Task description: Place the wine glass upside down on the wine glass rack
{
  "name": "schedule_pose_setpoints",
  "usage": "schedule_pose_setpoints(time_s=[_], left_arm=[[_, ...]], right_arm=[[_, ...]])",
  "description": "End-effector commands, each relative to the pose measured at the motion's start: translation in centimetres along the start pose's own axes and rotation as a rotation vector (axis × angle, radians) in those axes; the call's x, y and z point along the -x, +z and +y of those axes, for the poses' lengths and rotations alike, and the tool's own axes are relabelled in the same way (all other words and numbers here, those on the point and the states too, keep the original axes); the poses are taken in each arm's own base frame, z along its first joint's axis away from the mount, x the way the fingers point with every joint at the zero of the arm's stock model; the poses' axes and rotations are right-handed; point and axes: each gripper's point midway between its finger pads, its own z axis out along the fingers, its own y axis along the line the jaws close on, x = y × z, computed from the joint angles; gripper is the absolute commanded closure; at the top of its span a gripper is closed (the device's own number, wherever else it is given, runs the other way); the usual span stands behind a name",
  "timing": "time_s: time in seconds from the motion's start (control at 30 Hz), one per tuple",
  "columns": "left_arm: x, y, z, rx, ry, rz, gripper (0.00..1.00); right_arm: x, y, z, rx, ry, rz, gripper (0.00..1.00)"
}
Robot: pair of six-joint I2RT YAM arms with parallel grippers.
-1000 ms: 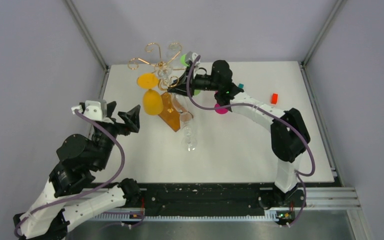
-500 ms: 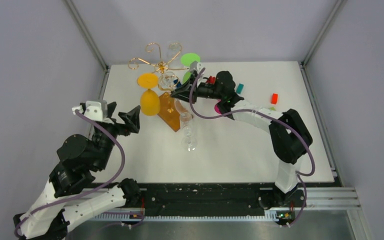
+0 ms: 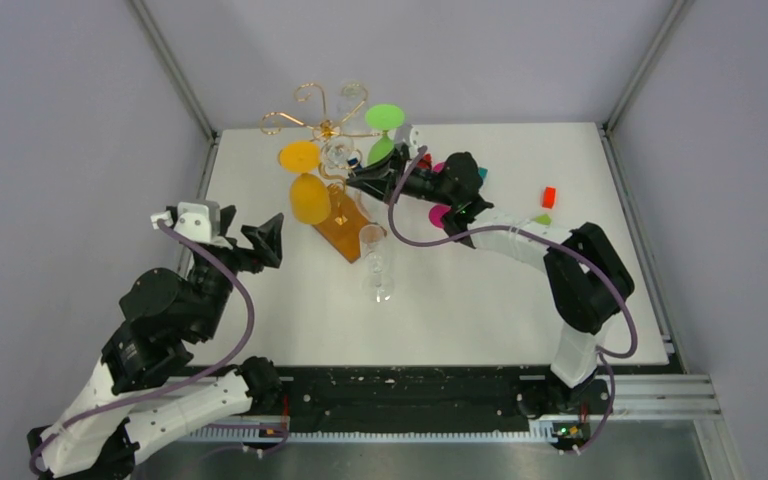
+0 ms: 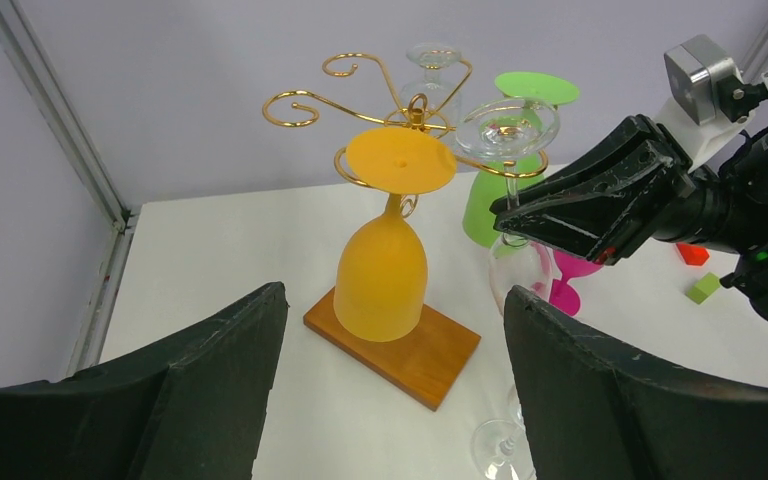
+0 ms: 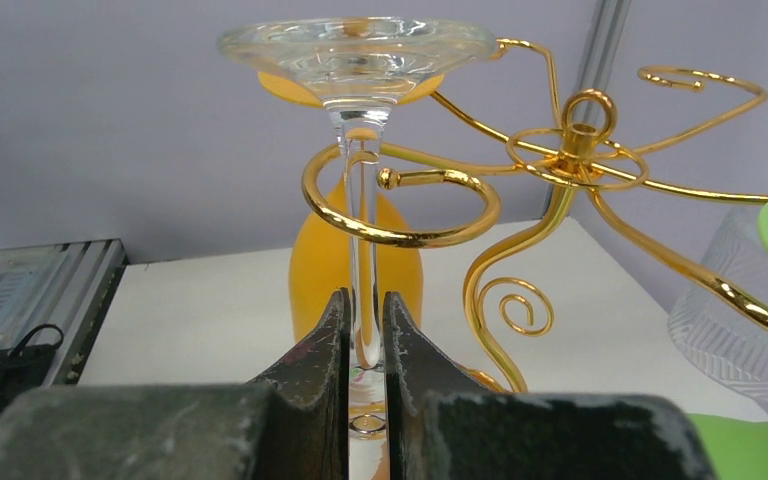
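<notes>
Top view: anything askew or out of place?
The wine glass rack has its wooden base diagonal to the table edges. A spare clear wine glass sits loose beside it. Nothing spilled or broken.

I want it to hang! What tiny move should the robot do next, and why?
Probably lower the clear wine glass a little. The right gripper is shut on its stem, the stem seems to stand inside a gold curl of the wine glass rack, and the foot hangs above that curl.

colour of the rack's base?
The base is orange-brown wood, clearest in the left wrist view.
</notes>
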Motion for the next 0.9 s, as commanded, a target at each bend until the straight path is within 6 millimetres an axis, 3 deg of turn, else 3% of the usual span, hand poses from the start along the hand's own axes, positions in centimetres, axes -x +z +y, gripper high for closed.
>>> schedule_pose_setpoints(time_s=[0.0, 0.4, 0.6, 0.87], left_arm=[[0.6, -0.1, -0.1, -0.008, -0.023, -0.023, 0.16], [0.6, -0.3, 0.1, -0.007, -0.028, -0.028, 0.16], [0.5, -0.3, 0.1, -0.007, -0.026, -0.026, 0.16], [0.7, -0.6, 0.5, -0.004, -0.031, -0.032, 0.16]], right_arm=[[7.2, 0.2, 0.8, -0.002, -0.11, -0.195, 1.0], [7.4, -0.1, 1.6, 0.033, -0.112, -0.278, 1.0], [6.5, 0.4, -0.1, -0.039, -0.071, -0.222, 1.0], [3.7, 1.1, -2.6, -0.131, -0.02, -0.081, 1.0]])
